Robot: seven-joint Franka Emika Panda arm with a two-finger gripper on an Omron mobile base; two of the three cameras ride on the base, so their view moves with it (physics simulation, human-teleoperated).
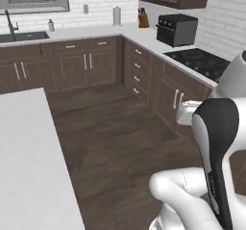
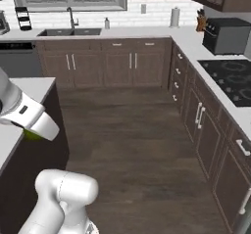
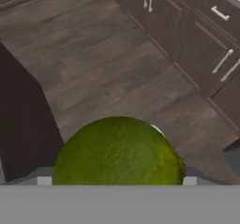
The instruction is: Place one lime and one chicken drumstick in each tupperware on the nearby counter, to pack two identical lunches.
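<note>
Left base view: the counter (image 1: 144, 40) with the black cooktop (image 1: 202, 60) runs along the far right wall, ahead and right of the arm; no tupperwares visible on it from here. Right base view: a sliver of lime (image 2: 32, 135) shows under the wrist at the island (image 2: 29, 88) edge, across the floor from that counter. Hand view: the lime (image 3: 118, 153) sits right at the hand, apparently gripped in wide jaws, so the carry looks forward-right.
</note>
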